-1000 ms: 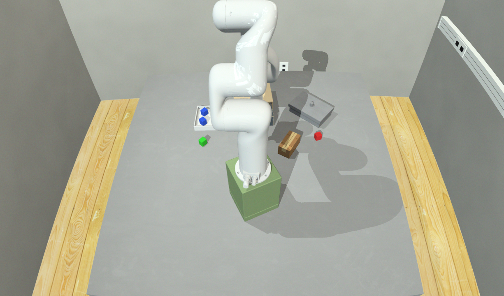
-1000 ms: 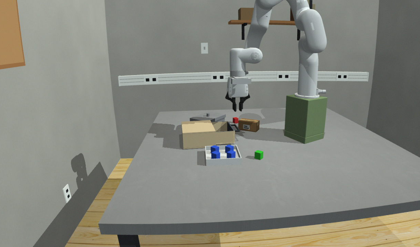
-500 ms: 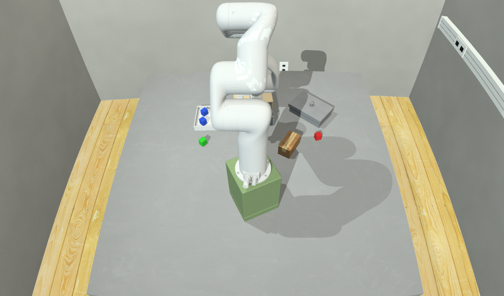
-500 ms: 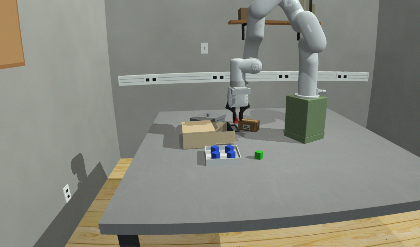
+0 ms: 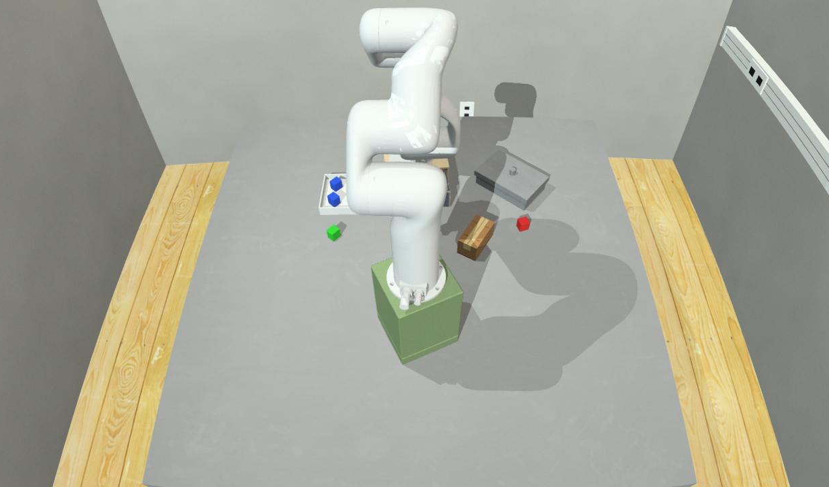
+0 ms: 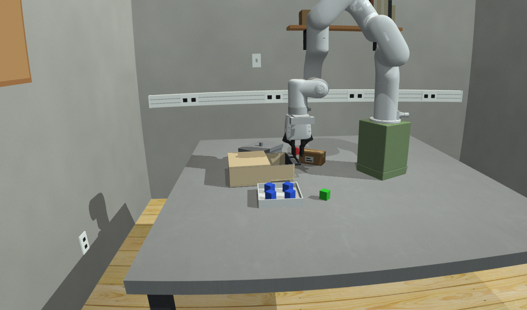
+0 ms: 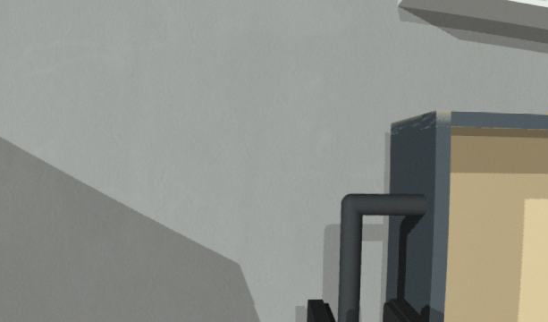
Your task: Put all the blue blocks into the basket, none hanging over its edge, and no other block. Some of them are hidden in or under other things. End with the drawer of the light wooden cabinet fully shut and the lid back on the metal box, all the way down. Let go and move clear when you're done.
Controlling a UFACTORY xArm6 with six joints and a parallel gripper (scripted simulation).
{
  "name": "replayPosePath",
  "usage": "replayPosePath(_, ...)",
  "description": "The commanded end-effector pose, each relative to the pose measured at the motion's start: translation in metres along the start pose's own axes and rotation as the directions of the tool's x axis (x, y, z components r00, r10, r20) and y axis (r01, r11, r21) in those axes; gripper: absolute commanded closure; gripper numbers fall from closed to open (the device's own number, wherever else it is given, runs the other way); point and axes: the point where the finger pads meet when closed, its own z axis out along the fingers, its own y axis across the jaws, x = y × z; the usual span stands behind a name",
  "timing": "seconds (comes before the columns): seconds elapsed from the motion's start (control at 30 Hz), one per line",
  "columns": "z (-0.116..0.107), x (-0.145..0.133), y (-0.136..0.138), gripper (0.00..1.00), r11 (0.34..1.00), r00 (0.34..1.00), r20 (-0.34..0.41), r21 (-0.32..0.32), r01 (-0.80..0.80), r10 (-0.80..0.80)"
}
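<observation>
The gripper [image 6: 298,155] [image 7: 359,311] is partly open and empty, low at the dark handle [image 7: 350,255] of the pulled-out drawer [image 6: 289,172] [image 7: 484,268], its fingers either side of the handle bar. The visible part of the drawer's inside is bare; the rest is hidden. The light wooden cabinet [image 6: 249,176] stands behind, mostly hidden by the arm in the top view. The white basket [image 5: 338,212] [image 6: 280,203] [image 7: 488,13] holds several blue blocks [image 5: 333,199] [image 6: 270,194]. The grey metal box [image 5: 513,199] has its lid [image 5: 529,179] [image 6: 251,148] on top; its inside is hidden.
A brown carton [image 5: 475,237] [image 6: 317,157] lies on the robot's side of the drawer. A red block [image 5: 523,224] [image 6: 296,151] lies near the metal box. A green block [image 5: 333,233] [image 6: 325,194] lies beside the basket. The green pedestal [image 5: 429,330] [image 6: 382,152] carries the arm.
</observation>
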Motion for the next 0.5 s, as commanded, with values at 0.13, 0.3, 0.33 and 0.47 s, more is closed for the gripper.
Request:
replayPosePath(0.13,0.0025,-0.0002,0.0015,0.76,1.0,1.0,0.005,-0.003,0.0,0.0)
replayPosePath(0.3,0.0033,-0.0002,0.0014,0.76,1.0,1.0,0.005,-0.003,0.0,0.0)
replayPosePath(0.33,0.0033,-0.0002,0.0014,0.76,1.0,1.0,0.005,-0.003,0.0,0.0)
replayPosePath(0.47,0.0034,-0.0002,0.0014,0.76,1.0,1.0,0.005,-0.003,0.0,0.0)
